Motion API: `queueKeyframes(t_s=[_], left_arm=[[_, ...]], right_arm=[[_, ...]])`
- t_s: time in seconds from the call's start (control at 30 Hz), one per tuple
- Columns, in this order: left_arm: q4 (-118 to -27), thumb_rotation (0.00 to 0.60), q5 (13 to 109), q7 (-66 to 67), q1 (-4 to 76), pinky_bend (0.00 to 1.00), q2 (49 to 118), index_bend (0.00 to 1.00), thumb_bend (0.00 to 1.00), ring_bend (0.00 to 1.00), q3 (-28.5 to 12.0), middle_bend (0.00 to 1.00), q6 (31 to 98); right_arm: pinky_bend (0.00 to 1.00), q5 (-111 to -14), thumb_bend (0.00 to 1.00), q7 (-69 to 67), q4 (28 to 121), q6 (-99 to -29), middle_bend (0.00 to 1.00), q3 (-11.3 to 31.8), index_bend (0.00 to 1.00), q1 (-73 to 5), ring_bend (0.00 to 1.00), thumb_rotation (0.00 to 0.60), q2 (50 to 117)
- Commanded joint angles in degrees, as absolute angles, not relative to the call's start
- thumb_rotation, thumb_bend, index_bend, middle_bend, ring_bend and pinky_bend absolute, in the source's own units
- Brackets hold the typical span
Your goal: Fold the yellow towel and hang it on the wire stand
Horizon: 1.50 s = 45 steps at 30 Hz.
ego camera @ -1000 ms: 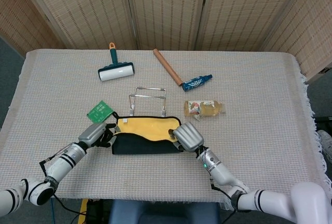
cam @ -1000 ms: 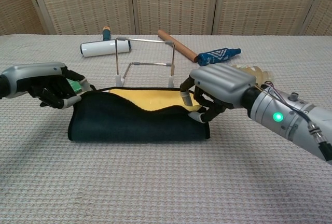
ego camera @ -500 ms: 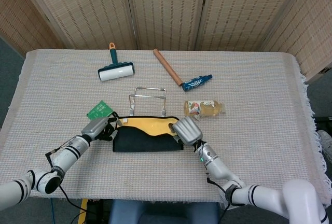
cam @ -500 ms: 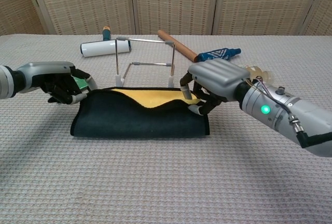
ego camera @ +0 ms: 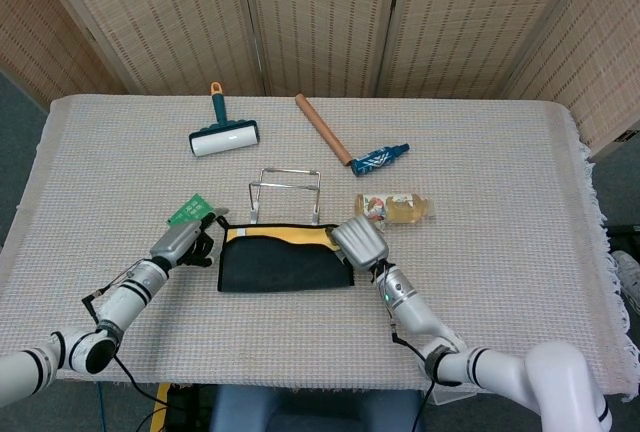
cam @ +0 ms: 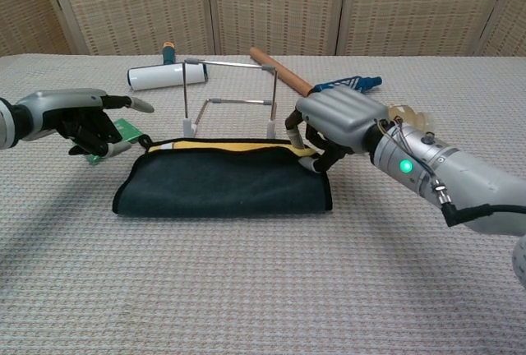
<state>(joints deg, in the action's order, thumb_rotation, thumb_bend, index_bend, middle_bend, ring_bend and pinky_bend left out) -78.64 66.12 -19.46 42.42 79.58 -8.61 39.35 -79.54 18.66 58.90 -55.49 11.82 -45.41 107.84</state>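
The yellow towel (ego camera: 285, 264) (cam: 222, 182) lies folded in front of me, its dark navy side up and only a thin yellow strip showing along the far edge. Just behind it stands the wire stand (ego camera: 285, 192) (cam: 230, 96), bare. My right hand (ego camera: 358, 242) (cam: 337, 121) curls over the towel's far right corner and pinches its upper layer. My left hand (ego camera: 185, 240) (cam: 78, 118) hovers just left of the towel's far left corner, one finger stretched out, nothing in it.
A green packet (ego camera: 190, 210) (cam: 123, 131) lies under my left hand. A small bottle (ego camera: 395, 208) lies right of the stand. Further back are a lint roller (ego camera: 224, 139), a wooden rod (ego camera: 322, 129) and a blue packet (ego camera: 380, 160).
Both hands drew the towel's upper layer to the far edge, shrinking the yellow area to a strip. My left hand then let go of the corner and drew off left.
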Motion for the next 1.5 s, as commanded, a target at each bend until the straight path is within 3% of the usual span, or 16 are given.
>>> queueKeyframes(t_s=[0.03,0.47,0.6,0.73,0.87,1.1,1.3,1.5], left_arm=[[-80.71,0.6,66.12,-19.28,40.8,0.84,78.09,0.0,0.51,0.79,-8.71,0.87,41.36],[-85.53,0.6,68.66,-20.41,37.39,0.84,73.98,0.0,0.51,0.79,-7.71,0.87,44.1],[-85.88,0.6,69.06,-20.59,36.96,0.84,73.61,0.0,0.49,0.79,-7.51,0.87,44.21],[-85.98,0.6,69.3,-20.83,36.64,0.84,73.47,0.0,0.49,0.79,-7.45,0.87,44.3],[-86.2,0.6,69.55,-21.13,36.31,0.84,73.14,0.0,0.49,0.79,-7.57,0.87,44.62],[-87.17,0.6,70.26,-21.77,35.21,0.84,71.88,0.0,0.49,0.79,-7.5,0.87,45.74],[-88.07,0.6,71.05,-22.38,34.21,0.84,70.58,0.0,0.49,0.79,-7.21,0.87,46.61],[-88.76,0.6,71.28,-22.77,33.69,0.84,70.02,0.0,0.49,0.79,-6.93,0.87,46.6]], right_arm=[[1.0,-79.44,0.47,18.38,57.08,-55.58,0.91,12.11,0.64,-46.09,1.0,0.6,108.6],[1.0,-78.75,0.47,16.41,50.25,-55.3,0.9,12.54,0.63,-47.83,1.0,0.6,111.52],[1.0,-78.72,0.46,15.71,50.11,-55.11,0.9,12.3,0.45,-47.93,1.0,0.6,111.57],[1.0,-78.66,0.37,15.02,50.58,-55.18,0.89,12.35,0.23,-48.04,1.0,0.6,111.26],[1.0,-78.93,0.33,14.58,51.23,-55.85,0.89,12.46,0.16,-48.16,1.0,0.6,110.7],[1.0,-81.92,0.27,12.38,54.9,-58.69,0.89,10.95,0.17,-47.45,1.0,0.6,106.88],[1.0,-88.97,0.21,9.98,57.56,-60.13,0.89,5.62,0.38,-47.41,1.0,0.6,101.06],[1.0,-93.76,0.21,10.16,57.62,-59.61,0.89,1.21,0.44,-47.84,1.0,0.6,97.99]])
